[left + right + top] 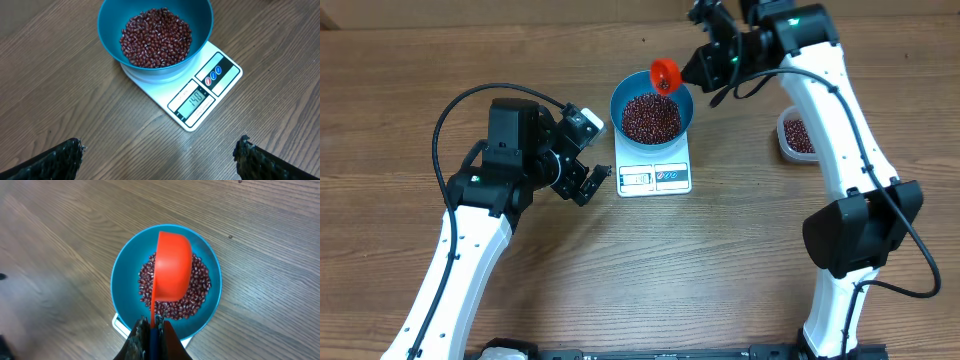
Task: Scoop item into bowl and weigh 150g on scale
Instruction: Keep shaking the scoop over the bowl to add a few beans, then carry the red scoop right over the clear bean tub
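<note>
The blue bowl [620,100] stands on the 12 o'clock half of the white scale [654,178], near the middle of the wooden bench [740,280]. The scale's display window and blue-marked buttons run along its 6 o'clock edge, clear of the bowl. A heap of dark red-brown beans [651,118] covers the bottom of the bowl and climbs partway up its wall. In the left wrist view the display shows digits that look like 148.

The right pincer [695,68] hangs at about 1 o'clock from the bowl, pinched tight on the thin handle of a small red scoop [665,74]. In the right wrist view the scoop is tipped over the beans with its rounded outer shell toward the camera, above the bowl and not touching its rim; whether anything is in it cannot be seen.

The left pincer [588,182] sits at 9 o'clock from the scale, just beside it and apart from it, spread to its widest with nothing between its fingers [65,160].

A clear plastic tub [790,140] holding more beans lies at 3 o'clock from the bowl, well apart, partly behind the right arm
</note>
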### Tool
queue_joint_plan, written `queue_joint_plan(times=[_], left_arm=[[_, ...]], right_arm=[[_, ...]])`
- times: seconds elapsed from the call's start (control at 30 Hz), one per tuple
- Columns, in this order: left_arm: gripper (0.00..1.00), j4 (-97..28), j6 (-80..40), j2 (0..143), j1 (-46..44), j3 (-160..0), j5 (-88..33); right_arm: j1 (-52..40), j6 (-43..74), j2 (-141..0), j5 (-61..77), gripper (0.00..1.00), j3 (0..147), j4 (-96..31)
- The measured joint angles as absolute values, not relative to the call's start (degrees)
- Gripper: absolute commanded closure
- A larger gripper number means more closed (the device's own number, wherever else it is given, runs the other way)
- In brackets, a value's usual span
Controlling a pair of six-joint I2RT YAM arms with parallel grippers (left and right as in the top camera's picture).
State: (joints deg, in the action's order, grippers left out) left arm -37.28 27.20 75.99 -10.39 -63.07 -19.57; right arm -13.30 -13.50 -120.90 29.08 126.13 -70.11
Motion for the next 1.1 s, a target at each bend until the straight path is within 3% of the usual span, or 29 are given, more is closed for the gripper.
queue_joint_plan(times=[0.87,1.1], left_arm=[[0.0,-37.3,27.2,76.0,-10.4,-63.1,-19.6],[0.0,-37.3,27.2,76.0,-10.4,-63.1,-19.6]], right_arm=[[-9.8,-13.5,-120.9,42.0,0.96,126.1,-70.8],[-2.8,-12.4,-120.1,46.4,0.96,126.1,-71.9]])
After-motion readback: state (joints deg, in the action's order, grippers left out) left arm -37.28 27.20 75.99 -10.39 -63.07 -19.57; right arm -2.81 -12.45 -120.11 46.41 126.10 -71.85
